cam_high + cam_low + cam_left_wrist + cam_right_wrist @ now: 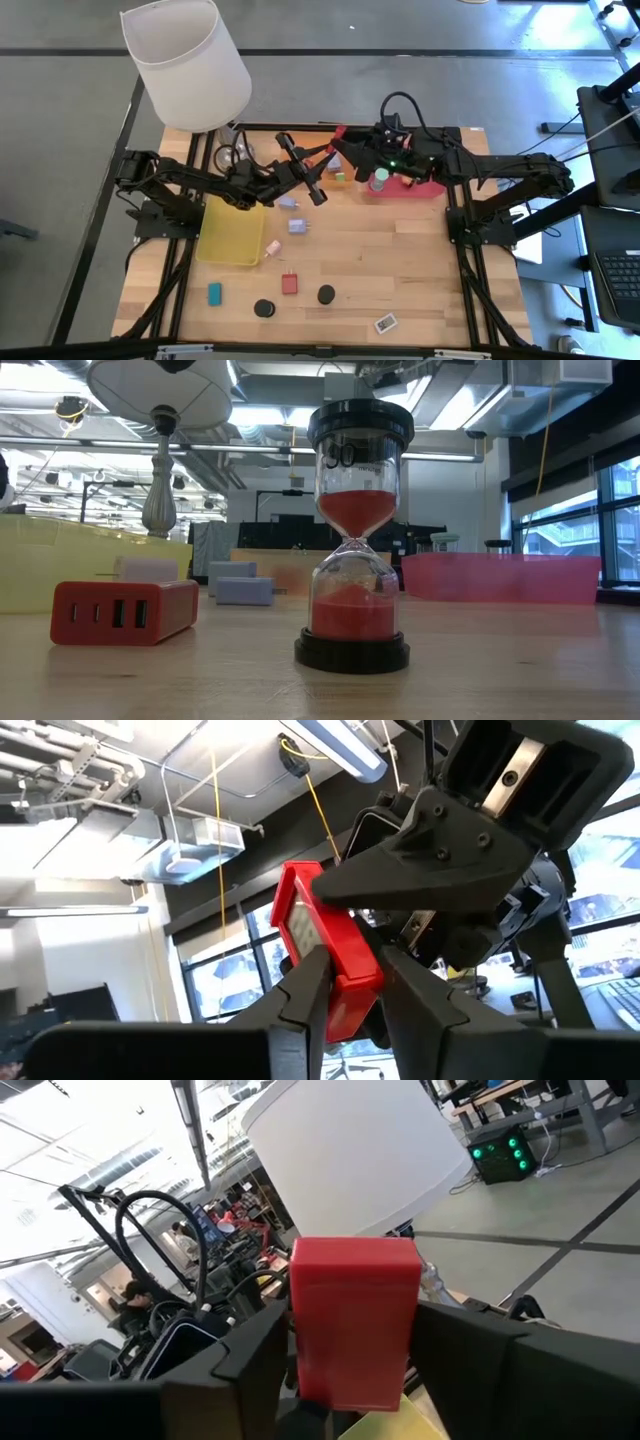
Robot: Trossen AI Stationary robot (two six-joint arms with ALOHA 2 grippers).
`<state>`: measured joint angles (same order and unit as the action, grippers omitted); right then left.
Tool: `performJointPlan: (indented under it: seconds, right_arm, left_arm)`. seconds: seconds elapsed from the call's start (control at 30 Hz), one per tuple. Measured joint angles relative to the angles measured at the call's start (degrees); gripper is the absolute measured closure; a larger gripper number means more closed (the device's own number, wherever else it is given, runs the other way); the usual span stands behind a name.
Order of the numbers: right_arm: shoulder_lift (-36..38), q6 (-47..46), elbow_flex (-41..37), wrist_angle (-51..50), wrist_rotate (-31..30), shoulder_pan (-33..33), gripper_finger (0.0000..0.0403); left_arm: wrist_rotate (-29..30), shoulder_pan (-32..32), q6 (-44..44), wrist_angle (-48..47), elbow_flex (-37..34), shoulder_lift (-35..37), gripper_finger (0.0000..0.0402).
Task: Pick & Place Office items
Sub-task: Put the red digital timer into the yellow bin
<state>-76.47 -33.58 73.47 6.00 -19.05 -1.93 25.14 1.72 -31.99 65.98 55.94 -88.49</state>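
While raised | red block [325, 955] clenched by left gripper [350, 990] | right gripper [350, 1370] alongside, grip unclear

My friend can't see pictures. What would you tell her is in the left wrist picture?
A red block is pinched between the left gripper's two dark fingers, held up in the air. The right gripper meets it from the far side, with ceiling pipes and windows behind.

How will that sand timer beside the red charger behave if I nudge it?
The sand timer stands tall on a round base, so a high push probably tips it. Its clear bulbs look like glass, likely fragile; felled, it might roll.
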Motion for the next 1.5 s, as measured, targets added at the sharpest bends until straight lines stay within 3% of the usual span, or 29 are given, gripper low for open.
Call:
performJointPlan:
  seconds: [0.43,0.8,0.9,1.03,1.17,1.5]
  right_arm:
    - [0.0,0.0,0.0,0.0,0.4,0.0,0.0128]
    - [0.0,-0.3,0.0,-5.5,0.5,2.0,0.0090]
    - [1.0,-0.3,0.0,-10.2,0.9,2.8,0.0084]
    - [3.8,-0.3,0.0,-18.1,2.2,4.0,0.0081]
    - [6.9,-1.9,0.0,-23.1,7.2,4.7,0.0081]
    - [8.9,-1.9,0.0,-25.2,9.7,4.8,0.0081]
  left_arm:
    - [1.1,0.0,-0.3,0.4,0.0,-0.1,0.0327]
    - [7.1,0.8,-0.3,3.2,0.0,-0.2,0.0329]
    - [12.2,2.4,-0.3,3.0,0.0,-0.2,0.0330]
    - [27.5,5.8,0.1,1.0,0.0,-0.1,0.0330]
    - [39.7,10.3,5.4,-8.6,0.0,-0.1,0.0328]
    - [46.2,20.8,24.9,-33.5,0.0,-0.1,0.0329]
